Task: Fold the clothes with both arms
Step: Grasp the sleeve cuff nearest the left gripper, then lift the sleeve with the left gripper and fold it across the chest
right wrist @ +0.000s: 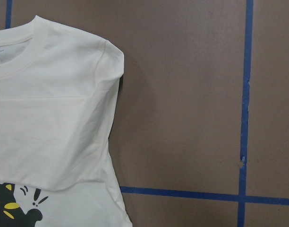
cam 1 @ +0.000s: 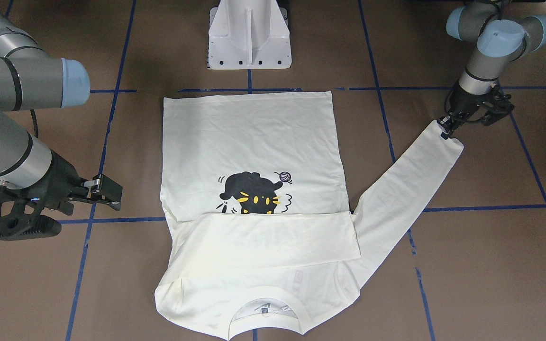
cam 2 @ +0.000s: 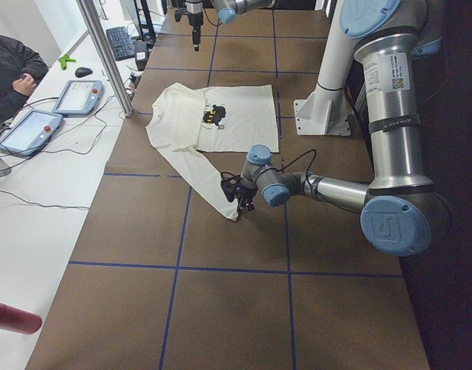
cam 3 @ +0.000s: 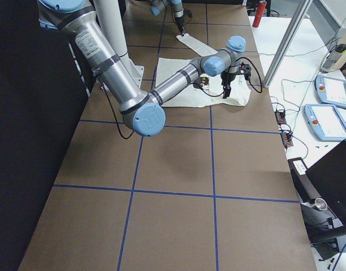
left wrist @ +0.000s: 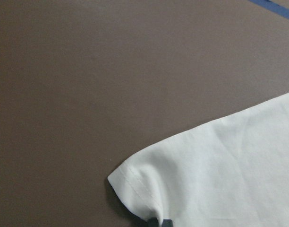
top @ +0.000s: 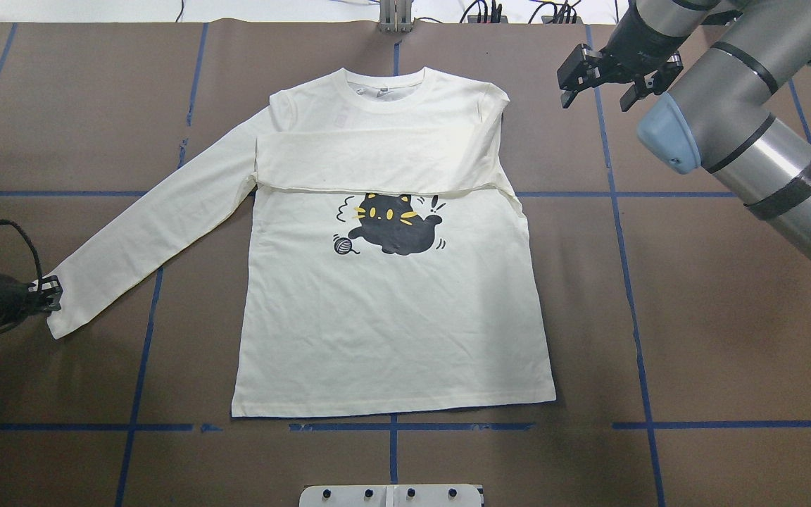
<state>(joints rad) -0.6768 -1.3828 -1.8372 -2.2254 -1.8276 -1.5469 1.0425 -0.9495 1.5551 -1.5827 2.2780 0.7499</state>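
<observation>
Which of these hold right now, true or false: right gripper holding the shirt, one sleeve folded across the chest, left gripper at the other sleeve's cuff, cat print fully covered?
1. The right gripper holds the shirt. False: it hangs open beside the shoulder, off the fabric.
2. One folded sleeve lies across the chest. True.
3. The left gripper is at the cuff of the outstretched sleeve. True.
4. The cat print is fully covered. False: most of it shows below the folded sleeve.
</observation>
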